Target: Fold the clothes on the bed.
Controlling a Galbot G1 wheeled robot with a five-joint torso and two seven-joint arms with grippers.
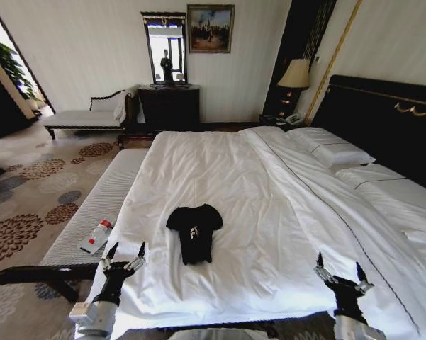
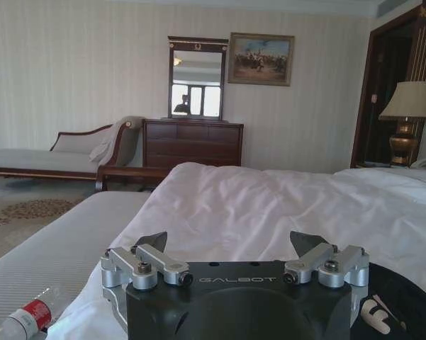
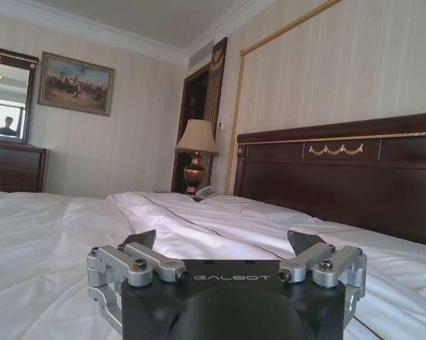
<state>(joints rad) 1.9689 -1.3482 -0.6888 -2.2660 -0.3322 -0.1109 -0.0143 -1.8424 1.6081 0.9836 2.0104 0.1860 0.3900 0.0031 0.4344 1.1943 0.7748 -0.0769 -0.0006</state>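
Note:
The clothes, a small black T-shirt [image 1: 193, 231] with white lettering, lie spread out on the white bed [image 1: 269, 212] near its front edge, between my two arms. My left gripper [image 1: 125, 252] is open at the bed's front left corner, a little to the left of the shirt and apart from it. A black edge of the T-shirt [image 2: 404, 304] with white print shows beside the left gripper [image 2: 230, 242]. My right gripper [image 1: 338, 268] stands open at the bed's front right, well clear of the shirt. The right gripper [image 3: 223, 241] faces the white bedding and dark headboard [image 3: 340, 170].
A long pale bench [image 1: 99, 205] runs along the bed's left side with a plastic bottle [image 1: 96, 236] on it. A dark dresser [image 1: 169, 106] with a mirror, a chaise [image 1: 85, 117] and a lamp [image 1: 295, 78] stand at the far wall. Patterned carpet [image 1: 28, 191] lies to the left.

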